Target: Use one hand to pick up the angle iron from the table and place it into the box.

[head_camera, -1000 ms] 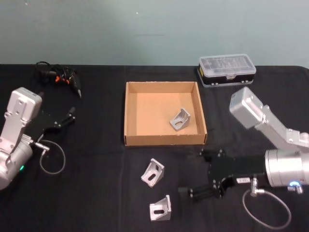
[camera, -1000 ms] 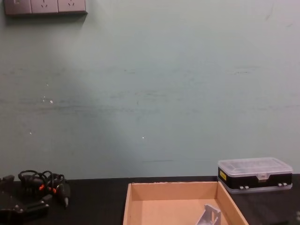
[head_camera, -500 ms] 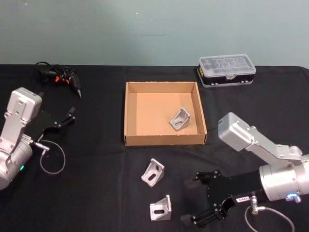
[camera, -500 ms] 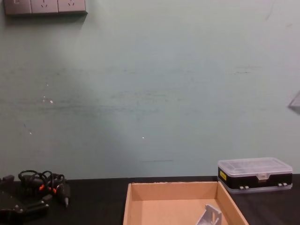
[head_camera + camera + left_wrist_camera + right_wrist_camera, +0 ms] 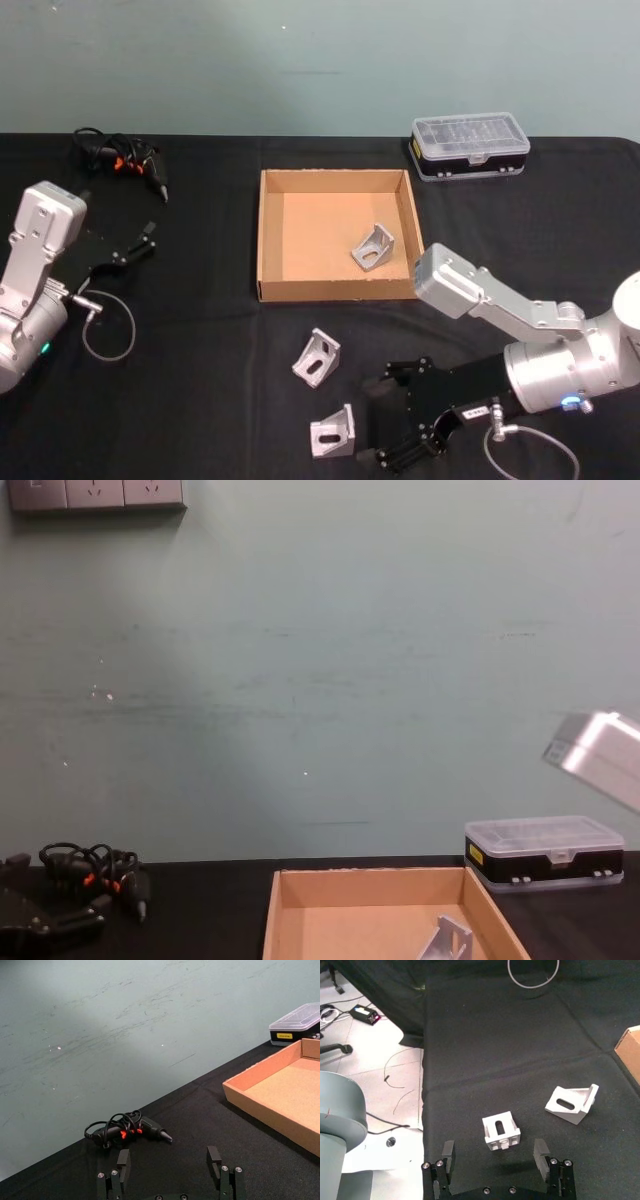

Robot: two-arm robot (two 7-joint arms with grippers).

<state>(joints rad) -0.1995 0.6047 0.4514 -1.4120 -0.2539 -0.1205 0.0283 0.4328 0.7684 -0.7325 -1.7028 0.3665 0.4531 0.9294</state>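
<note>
Right gripper gapes wide, empty, facing the nearest iron on the table, just off its fingertips; box lies beyond; left gripper parked, spread, at the left.

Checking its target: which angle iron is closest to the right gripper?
The front angle iron, directly before the open right gripper. The middle angle iron lies farther back toward the box; the third angle iron sits inside it.
</note>
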